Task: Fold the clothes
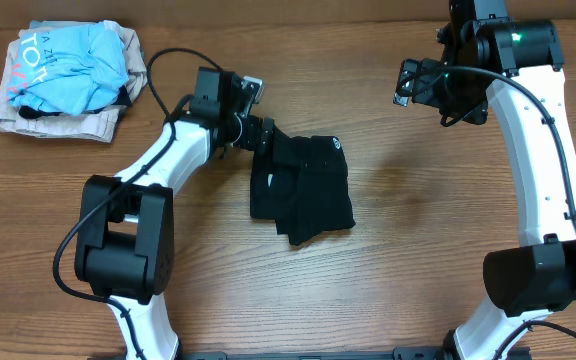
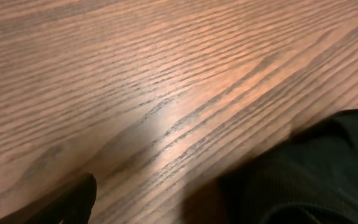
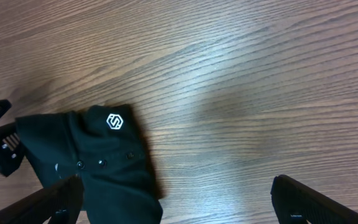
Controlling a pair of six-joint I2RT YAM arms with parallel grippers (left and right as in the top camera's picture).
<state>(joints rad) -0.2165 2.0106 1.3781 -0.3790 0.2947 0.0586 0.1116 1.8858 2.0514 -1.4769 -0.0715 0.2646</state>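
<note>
Middle of the desk (image 1: 398, 230) is where the black garment (image 1: 303, 190) sits, bunched into a rough, lumpy rectangle with a ragged lower edge. Its small white logo (image 3: 115, 122) shows near the top right corner.

The left end effector (image 1: 260, 135) is right at the upper left corner, touching the fabric. Honestly I can't tell if it's pinching cloth or just parked against it. The left wrist view only gives me one dark fingertip (image 2: 73, 199) low on the left and a slab of black cloth on the right. The right end effector (image 3: 176, 186) hangs off to the right of the garment, clear of it, spread wide with nothing in it.

Handling guess: thin, floppy knit, light, zero stiffness, so it'll sag and drag rather than flip cleanly. It doesn't look slippery on the wood, more likely to catch and wrinkle. I'd take it by two corners of one edge and pinch through every layer, otherwise only the top layer lifts and the fold falls apart.

Over in the far left corner a light-blue shirt (image 1: 68, 65) sits on a beige garment (image 1: 58, 122), well apart from all this.
</note>
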